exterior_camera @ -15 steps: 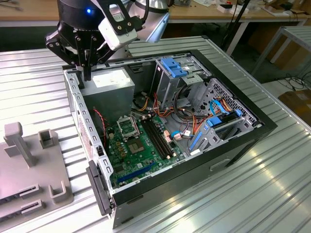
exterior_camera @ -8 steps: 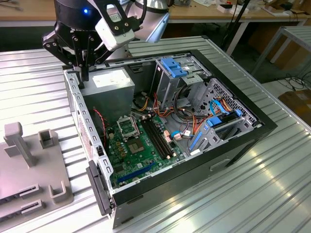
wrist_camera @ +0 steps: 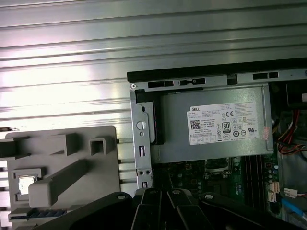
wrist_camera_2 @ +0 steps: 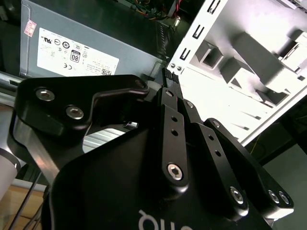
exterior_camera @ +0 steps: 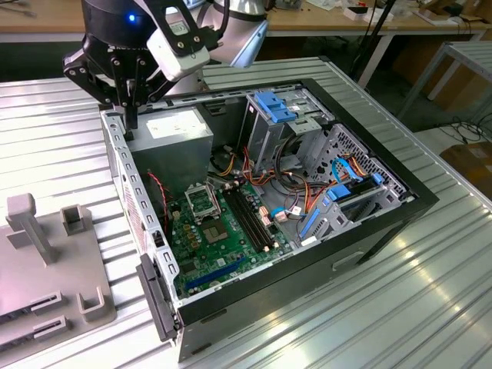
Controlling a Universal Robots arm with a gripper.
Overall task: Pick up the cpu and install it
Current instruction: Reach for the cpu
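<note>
The cpu point(wrist_camera: 26, 184), a small shiny square chip, lies in a recess of the grey fixture plate point(wrist_camera: 103, 191) beside the computer case in the first wrist view. My gripper point(exterior_camera: 130, 117) hangs above the case's corner by the grey power-supply box point(exterior_camera: 181, 131), with its fingers drawn together and nothing between them. Its black fingers point(wrist_camera: 152, 199) and linkages point(wrist_camera_2: 173, 139) show in both wrist views. The square metal socket frame point(exterior_camera: 201, 201) sits open on the green motherboard point(exterior_camera: 223, 246), well away from the gripper.
The open case point(exterior_camera: 400, 204) lies on a ribbed metal table point(exterior_camera: 430, 307). Inside are long black memory slots point(exterior_camera: 250, 220), cables and blue drive brackets point(exterior_camera: 274, 106). The grey fixture plate point(exterior_camera: 23, 277) with upright holders sits at the exterior view's left.
</note>
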